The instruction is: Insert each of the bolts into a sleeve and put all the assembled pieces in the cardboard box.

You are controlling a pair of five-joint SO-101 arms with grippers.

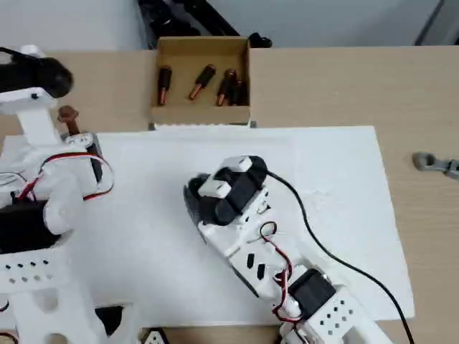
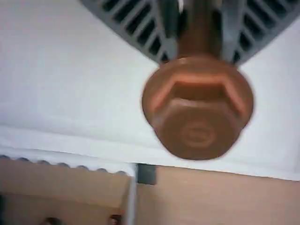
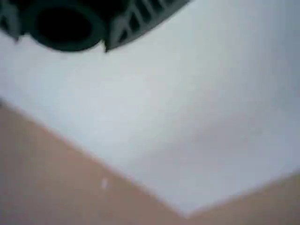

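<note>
The left tool (image 2: 196, 33), clamped on the shank of a copper bolt (image 2: 197, 110) whose hex head points toward the cardboard box (image 1: 204, 111), stands well to the left of the right tool (image 1: 195, 195), which appears closed on a black sleeve (image 3: 63, 23) above the white sheet (image 1: 337, 165).

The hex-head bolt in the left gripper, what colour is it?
Copper-brown. The metal hex-head bolt shows best in the left wrist view.
</note>
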